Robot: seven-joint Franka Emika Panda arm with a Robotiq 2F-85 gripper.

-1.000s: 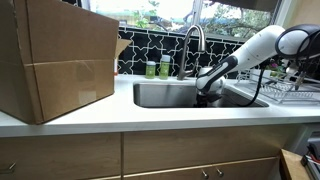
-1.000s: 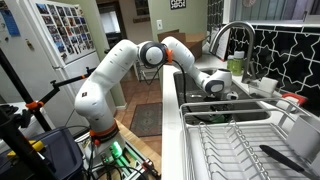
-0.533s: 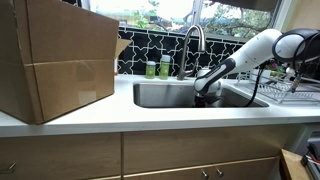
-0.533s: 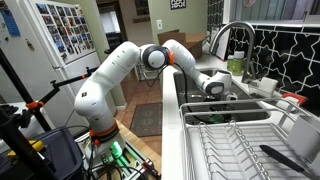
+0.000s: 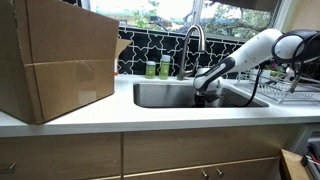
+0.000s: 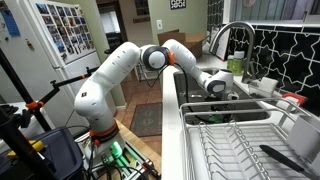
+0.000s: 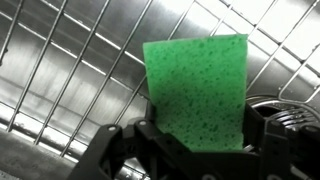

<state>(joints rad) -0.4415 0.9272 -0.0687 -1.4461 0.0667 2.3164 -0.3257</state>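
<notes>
One green sponge [image 7: 195,85] on one wire rack [image 7: 70,80] in one sink [image 5: 165,96], one gripper [image 7: 200,128] straddling its side edges, cannot tell if clamped, open rack around it

We are in a home kitchen: a steel sink [image 5: 160,96] under a curved faucet [image 5: 193,38], a black tiled backsplash [image 5: 140,50], a dish rack [image 6: 235,150], wooden cabinets [image 5: 150,155] and a photo-covered fridge [image 6: 58,30].
</notes>
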